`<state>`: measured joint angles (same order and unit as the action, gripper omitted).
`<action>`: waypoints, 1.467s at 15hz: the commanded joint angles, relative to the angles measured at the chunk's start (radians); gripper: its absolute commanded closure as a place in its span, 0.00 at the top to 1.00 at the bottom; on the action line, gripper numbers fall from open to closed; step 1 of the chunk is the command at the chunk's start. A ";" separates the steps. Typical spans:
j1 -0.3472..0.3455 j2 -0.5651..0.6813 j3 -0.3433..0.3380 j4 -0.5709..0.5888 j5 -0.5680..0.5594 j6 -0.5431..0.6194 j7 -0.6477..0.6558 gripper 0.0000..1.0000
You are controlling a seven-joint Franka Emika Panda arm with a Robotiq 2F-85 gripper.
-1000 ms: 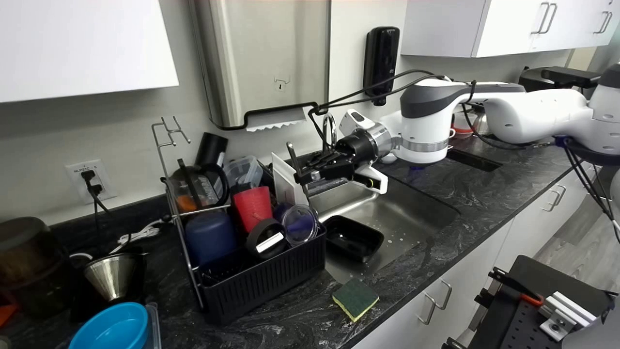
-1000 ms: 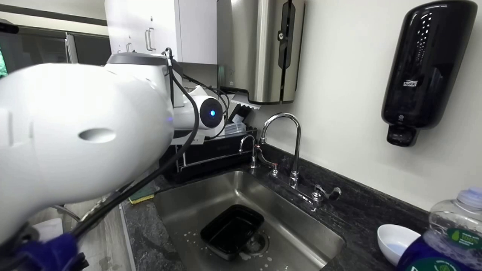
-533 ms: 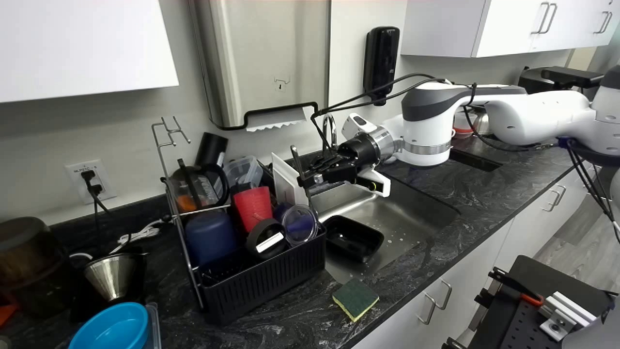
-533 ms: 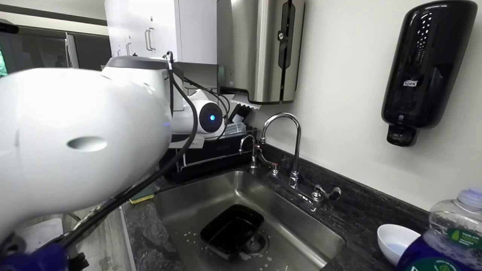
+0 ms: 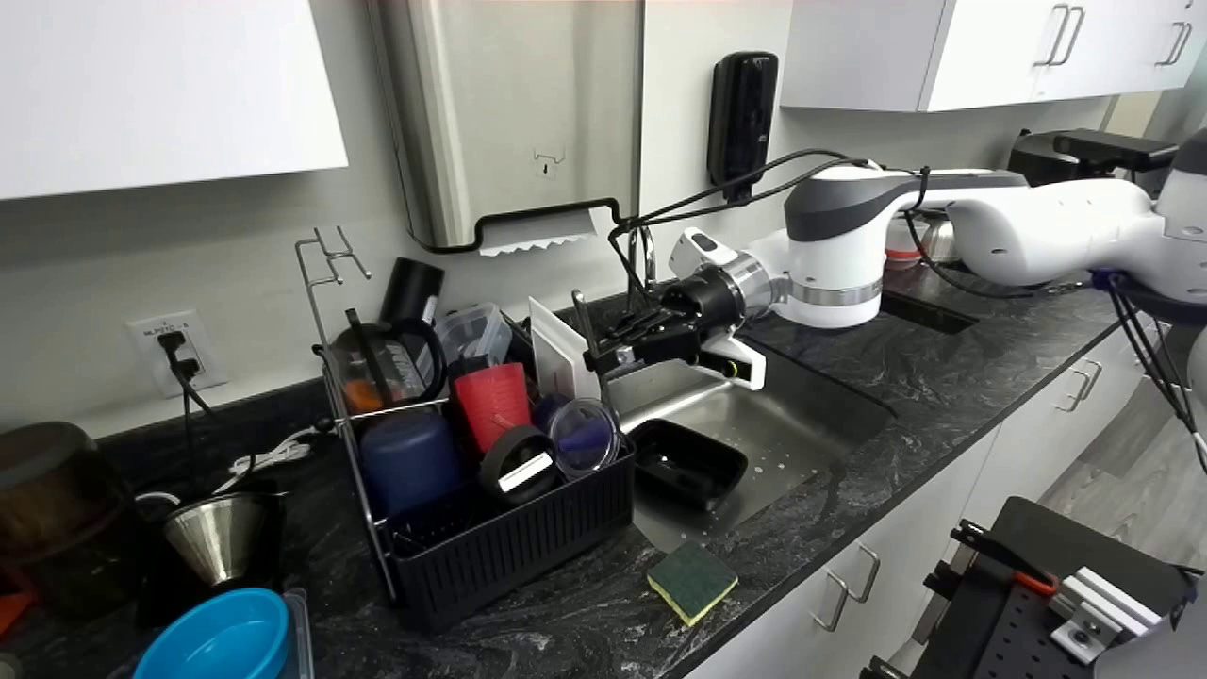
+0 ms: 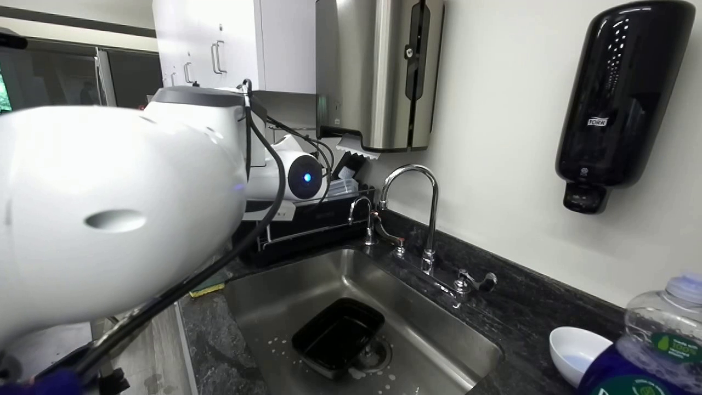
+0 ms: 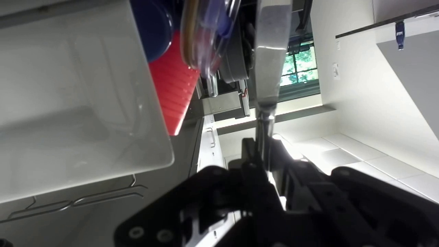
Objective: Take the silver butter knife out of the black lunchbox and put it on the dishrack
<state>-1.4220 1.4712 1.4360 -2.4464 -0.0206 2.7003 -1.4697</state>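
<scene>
Our pincer (image 7: 264,151) is clenched on the silver butter knife (image 7: 270,68), which sticks out above and below it, slightly tilted; the black lunchbox (image 5: 698,464) lies below it in the sink (image 5: 792,420). Just under and beyond the pincer stands the crowded dishrack (image 5: 519,554). If we lower straight down, the knife may hit the clear tub (image 5: 582,438) or white plate (image 7: 75,96) close by the pincer and twist, because the hold is narrow. Released too early, it may slide past the dishrack's edge into the sink.

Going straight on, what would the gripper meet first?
The way looks free in the wrist view: the gripper points past the flat white item; depth is unclear, so a graze is possible.
</scene>
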 commanded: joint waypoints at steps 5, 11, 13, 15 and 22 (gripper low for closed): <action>-0.030 0.000 -0.017 -0.015 -0.001 -0.032 -0.034 0.03; -0.035 0.000 -0.021 -0.014 -0.011 -0.038 -0.031 0.03; -0.035 0.000 -0.023 -0.012 -0.015 -0.043 -0.022 0.03; -0.035 0.000 -0.026 -0.011 -0.026 -0.044 -0.014 0.39; -0.038 0.000 -0.034 -0.011 -0.046 -0.060 -0.008 0.82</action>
<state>-1.4395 1.4711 1.4053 -2.4474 -0.0468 2.6618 -1.4799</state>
